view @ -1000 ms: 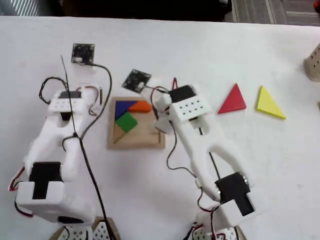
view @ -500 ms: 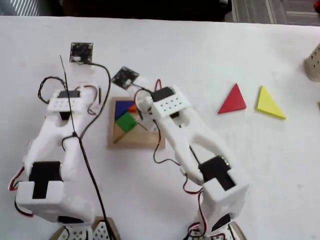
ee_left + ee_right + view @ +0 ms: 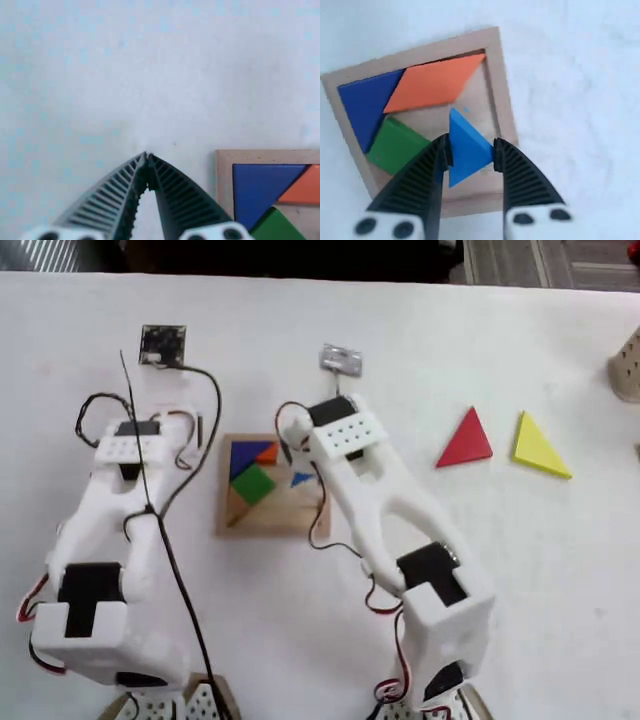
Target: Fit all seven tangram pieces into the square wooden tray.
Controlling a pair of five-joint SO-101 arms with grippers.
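Observation:
The square wooden tray (image 3: pixel 272 523) lies between the two arms. It holds a large blue triangle (image 3: pixel 240 456), an orange parallelogram (image 3: pixel 268 451) and a green square (image 3: pixel 254 483). My right gripper (image 3: pixel 470 145) is shut on a small blue triangle (image 3: pixel 466 146), held over the bare right part of the tray (image 3: pixel 495 80); from above the small blue triangle (image 3: pixel 301 479) shows beside the right arm (image 3: pixel 345 440). A red triangle (image 3: pixel 465 439) and a yellow triangle (image 3: pixel 541 445) lie on the table to the right. My left gripper (image 3: pixel 146 158) is shut and holds nothing, over white table just off the tray's corner (image 3: pixel 225 156).
The left arm (image 3: pixel 125 450) stands left of the tray, with black cables trailing over it. A cardboard object (image 3: pixel 627 367) sits at the far right edge. White table stretches behind the tray and around the loose triangles.
The right arm has swung left over the tray and its wrist has turned, so the small blue triangle now shows above the tray's right part. The left arm has kept still.

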